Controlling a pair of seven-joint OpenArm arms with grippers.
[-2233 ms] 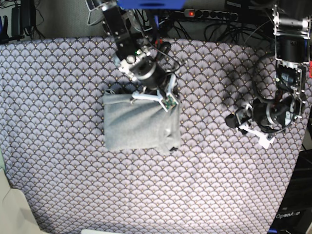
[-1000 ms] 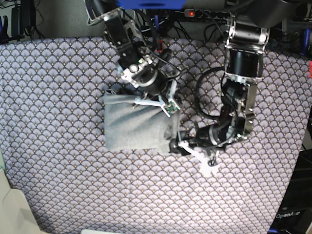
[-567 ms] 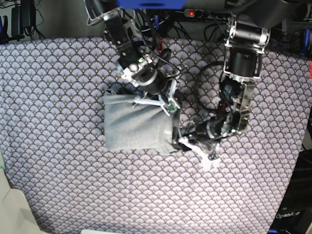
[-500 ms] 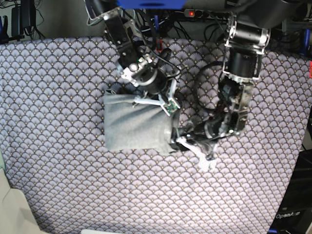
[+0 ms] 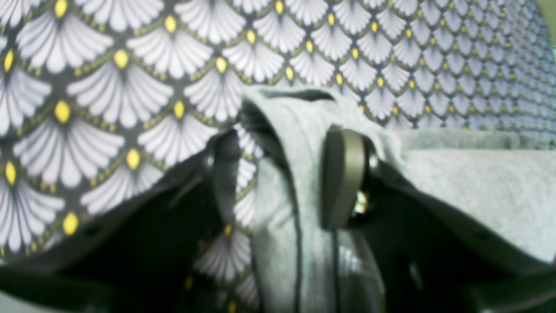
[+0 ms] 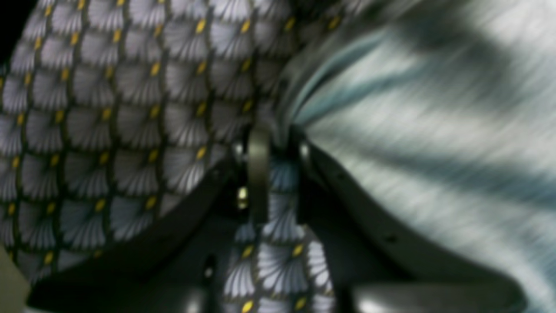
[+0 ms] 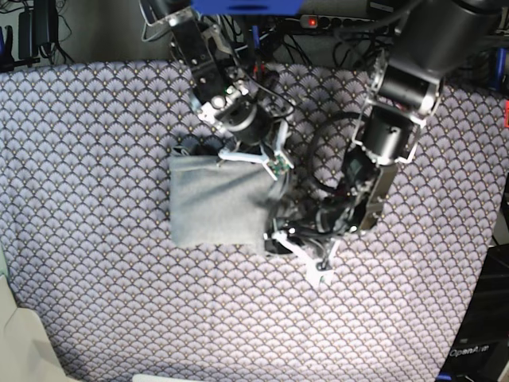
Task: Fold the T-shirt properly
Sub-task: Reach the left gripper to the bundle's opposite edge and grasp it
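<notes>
My left gripper [image 7: 280, 232] has pushed in against the T-shirt [image 7: 216, 199] since the earlier frame; its jaws now straddle a fold of the shirt's corner. My right gripper [image 7: 253, 157] stands slightly parted at the shirt's far edge. The folded T-shirt lies on the patterned cloth [image 7: 95, 159].

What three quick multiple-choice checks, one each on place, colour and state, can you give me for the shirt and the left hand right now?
1. In the base view, where is the left hand relative to the T-shirt?
A. At its lower right corner
B. At its left edge
C. Far from it

2. What colour is the T-shirt?
A. Red
B. Light grey
C. Black

3. How does the T-shirt lie?
A. Spread out, sleeves showing
B. Hanging in the air
C. Folded into a compact rectangle

Key: 1 A, the hand's fingers meet that corner. 2 B, plain grey against the patterned cloth. 3 C, only a small squared block shows on the cloth.
</notes>
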